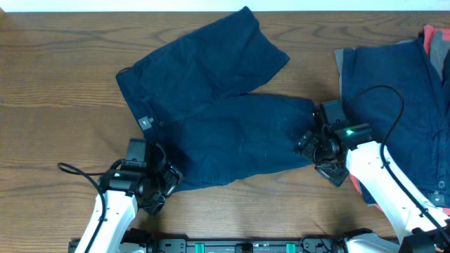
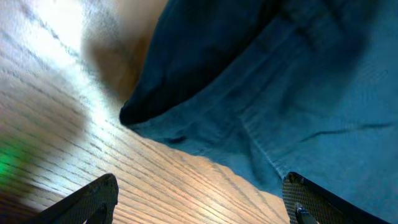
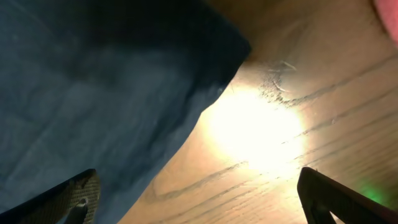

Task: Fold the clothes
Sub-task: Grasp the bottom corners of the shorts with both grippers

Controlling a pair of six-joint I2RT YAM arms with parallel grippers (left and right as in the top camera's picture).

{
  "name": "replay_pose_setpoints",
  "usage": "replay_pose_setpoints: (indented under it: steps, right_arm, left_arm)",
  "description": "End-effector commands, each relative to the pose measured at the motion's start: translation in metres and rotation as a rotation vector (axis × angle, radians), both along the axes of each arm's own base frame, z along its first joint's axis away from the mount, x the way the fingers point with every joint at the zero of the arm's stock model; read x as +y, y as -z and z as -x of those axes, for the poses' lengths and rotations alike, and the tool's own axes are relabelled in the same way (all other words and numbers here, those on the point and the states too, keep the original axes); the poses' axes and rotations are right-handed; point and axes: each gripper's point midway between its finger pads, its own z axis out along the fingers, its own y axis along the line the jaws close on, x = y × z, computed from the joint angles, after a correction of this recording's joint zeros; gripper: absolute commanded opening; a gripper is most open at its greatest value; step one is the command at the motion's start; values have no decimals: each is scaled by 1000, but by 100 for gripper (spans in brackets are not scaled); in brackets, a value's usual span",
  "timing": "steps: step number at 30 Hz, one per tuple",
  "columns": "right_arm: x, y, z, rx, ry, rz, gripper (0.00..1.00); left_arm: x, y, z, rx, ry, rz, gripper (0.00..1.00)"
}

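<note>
Toward the near edge, left of the middle of the wooden table point(image 1: 56, 105), the left claw point(image 1: 165, 181) sits at the near end of the waistband of a pair of navy shorts point(image 1: 225, 119). Its fingers point(image 2: 93, 199) are spread wide and grip nothing; the cloth's edge lies on the wood between them. The shorts are spread flat across the middle, with a small pale label point(image 1: 145, 121) by the waistband. One leg points to the far edge and the other to the right. At that second leg's hem the right claw point(image 1: 308, 143) is low over the wood, also wide open and holding nothing. Along the right edge lies a pile of clothes point(image 1: 394, 112): navy on top, grey cloth point(image 1: 342, 70) showing at its left side, and red cloth point(image 1: 437, 39) in the far right corner.
</note>
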Motion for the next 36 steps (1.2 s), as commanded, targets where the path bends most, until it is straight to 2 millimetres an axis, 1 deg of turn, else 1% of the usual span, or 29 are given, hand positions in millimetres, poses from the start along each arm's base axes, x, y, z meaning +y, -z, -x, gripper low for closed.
replay_pose_setpoints:
  steps: [1, 5, 11, 12, 14, 15, 19, 20, 23, 27, 29, 31, 36]
  right_arm:
    - [0, 4, 3, 17, 42, -21, 99]
    - [0, 5, 4, 17, 42, -20, 99]
    - [0, 5, 4, 18, 42, -21, 99]
    - [1, 5, 4, 20, 42, -24, 99]
    - [3, 5, 5, 23, 41, -35, 99]
    - [4, 4, 5, 24, 40, -42, 99]
    - [4, 4, 5, 25, 40, -45, 99]
    - [4, 4, 5, 25, 40, -45, 99]
    - [4, 5, 5, 27, 40, -44, 99]
    - [3, 5, 8, 38, 40, -41, 99]
    - [3, 6, 10, 42, 39, -40, 99]
    - [3, 8, 12, 48, 43, -39, 99]
    - [5, 16, 22, 85, 95, -56, 99]
  left_arm:
    - [14, 8, 3, 20, -85, -87, 86]
    - [19, 18, 11, 58, -186, -101, 86]
    - [17, 36, 4, 8, -214, -82, 80]
    - [17, 38, 2, 0, -214, -80, 77]
    - [18, 39, -1, -11, -215, -83, 64]
    - [18, 39, -3, -19, -216, -83, 50]
    - [19, 38, -10, -51, -220, -92, 10]
    - [20, 38, -10, -53, -221, -97, 6]
    - [19, 38, -8, -47, -190, -94, 6]
    - [13, 40, 14, 35, -134, -67, 5]
    - [13, 41, 29, 94, -125, -67, 6]
    - [11, 40, 37, 120, -99, -56, 6]
    - [3, 29, 35, 86, -45, -11, 6]
